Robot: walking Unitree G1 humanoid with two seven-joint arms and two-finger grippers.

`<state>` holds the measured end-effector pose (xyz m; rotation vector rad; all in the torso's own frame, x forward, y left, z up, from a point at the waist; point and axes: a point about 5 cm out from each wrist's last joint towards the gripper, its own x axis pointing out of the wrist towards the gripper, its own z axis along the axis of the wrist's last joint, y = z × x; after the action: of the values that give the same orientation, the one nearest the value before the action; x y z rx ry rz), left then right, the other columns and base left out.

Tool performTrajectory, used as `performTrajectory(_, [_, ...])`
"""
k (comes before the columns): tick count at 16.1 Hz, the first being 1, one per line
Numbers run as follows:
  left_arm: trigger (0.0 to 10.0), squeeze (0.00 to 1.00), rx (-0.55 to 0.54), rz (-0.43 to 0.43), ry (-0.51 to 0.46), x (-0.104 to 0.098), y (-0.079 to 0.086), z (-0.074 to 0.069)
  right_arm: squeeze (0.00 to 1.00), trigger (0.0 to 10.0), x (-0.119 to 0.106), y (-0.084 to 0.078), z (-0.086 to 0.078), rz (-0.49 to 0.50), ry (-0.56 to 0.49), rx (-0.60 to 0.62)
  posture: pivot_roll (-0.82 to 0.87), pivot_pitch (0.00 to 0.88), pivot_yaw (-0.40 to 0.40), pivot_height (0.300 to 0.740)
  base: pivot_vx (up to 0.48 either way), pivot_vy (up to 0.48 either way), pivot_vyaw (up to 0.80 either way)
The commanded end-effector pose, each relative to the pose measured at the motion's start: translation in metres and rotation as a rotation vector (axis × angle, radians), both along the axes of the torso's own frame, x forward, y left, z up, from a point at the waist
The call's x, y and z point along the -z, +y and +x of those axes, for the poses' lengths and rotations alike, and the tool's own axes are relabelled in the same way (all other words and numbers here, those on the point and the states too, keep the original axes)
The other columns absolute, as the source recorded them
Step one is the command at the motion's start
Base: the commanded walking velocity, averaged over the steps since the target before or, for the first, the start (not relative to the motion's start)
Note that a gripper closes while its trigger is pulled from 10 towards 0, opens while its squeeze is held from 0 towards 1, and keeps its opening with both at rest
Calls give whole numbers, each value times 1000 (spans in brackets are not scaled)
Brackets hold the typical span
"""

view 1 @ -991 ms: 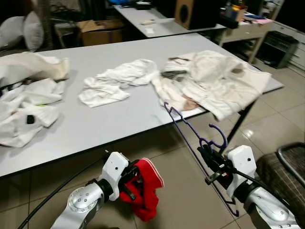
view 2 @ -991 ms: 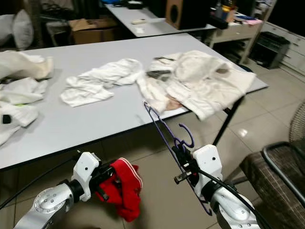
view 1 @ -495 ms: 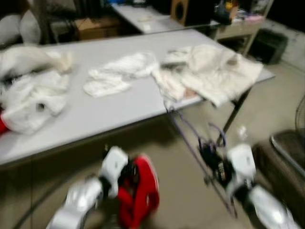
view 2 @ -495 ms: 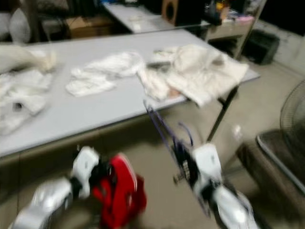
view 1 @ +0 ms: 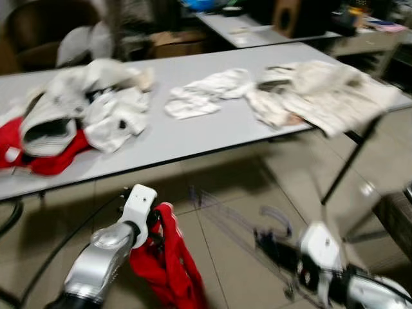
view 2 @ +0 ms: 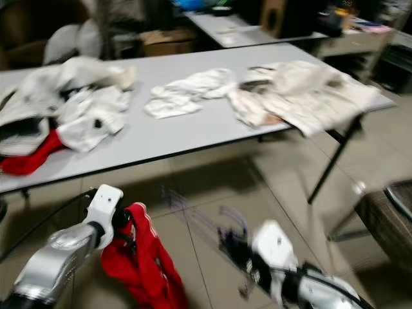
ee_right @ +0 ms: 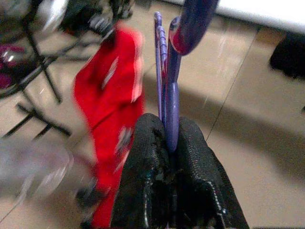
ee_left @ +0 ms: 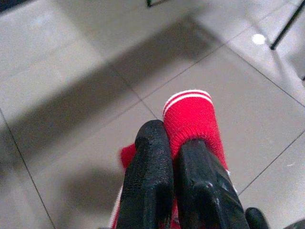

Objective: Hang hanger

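- At the lower right of the left eye view, my right gripper [view 1: 267,241] is clamped on the purple hanger [ee_right: 167,86]; the head views are blurred there, so the wire reads only as a faint streak over the floor tiles [view 1: 302,187].
- In the right wrist view the grip is plain: both black fingers [ee_right: 143,181] press together on the hanger's thin stem, with the hook curling up at the top centre of that frame.
- At the lower left of the left eye view, my left gripper [view 1: 153,222] is pinched shut on the red garment [view 1: 164,264], which hangs limp below it; the left wrist view shows a white-striped cuff poking up between the fingertips [ee_left: 152,143].
- I judge the hanger light and stiff but thin and smooth, likely to swivel in a pinch; holding it at the stem just under the hook seems the steadiest place.
- The red cloth is soft and will sag, so I expect it to need spreading before it sits on the hanger.
- Hanger and garment sit near each other, apart, both below the front edge of the grey table [view 1: 193,138] with its heaps of white laundry [view 1: 206,93].
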<state>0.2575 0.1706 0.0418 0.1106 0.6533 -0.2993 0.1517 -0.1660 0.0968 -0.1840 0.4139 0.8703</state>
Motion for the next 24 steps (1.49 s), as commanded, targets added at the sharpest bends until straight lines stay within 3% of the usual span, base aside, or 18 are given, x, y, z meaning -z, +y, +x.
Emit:
performTrajectory(1, [0,0,-47,11,-4,-3,1,10,0,10000,1,-1,-1,-19,15,-27,-89,0,50,740,0,0,0])
performTrajectory(3, [0,0,-71,94,-20,-4,5,29,0,10000,0,0,-4,-28,44,-78,-108,0,72,740,0,0,0])
performTrajectory(6, [0,0,-51,94,-52,-15,0,37,0,10000,-2,2,-5,-12,56,-101,-112,0,78,740,0,0,0])
performTrajectory(9, [0,0,-15,56,-120,-35,-10,49,0,10000,1,7,8,-29,38,-86,-101,0,72,740,0,0,0])
performTrajectory(14, [0,0,41,-66,-180,-77,-27,51,0,10000,20,24,37,-73,29,-44,-33,0,56,740,0,0,0])
performTrajectory(18, [0,0,18,-84,-209,-91,-28,55,0,10000,23,34,47,-80,12,-13,-14,0,59,740,0,0,0])
performTrajectory(21, [0,0,-56,-10,-214,-95,-18,60,0,10000,26,30,52,-190,-56,192,-21,0,84,740,0,0,0])
performTrajectory(24, [0,0,-51,61,-224,-96,-13,61,0,10000,16,25,48,-172,-109,318,-19,0,90,740,0,0,0])
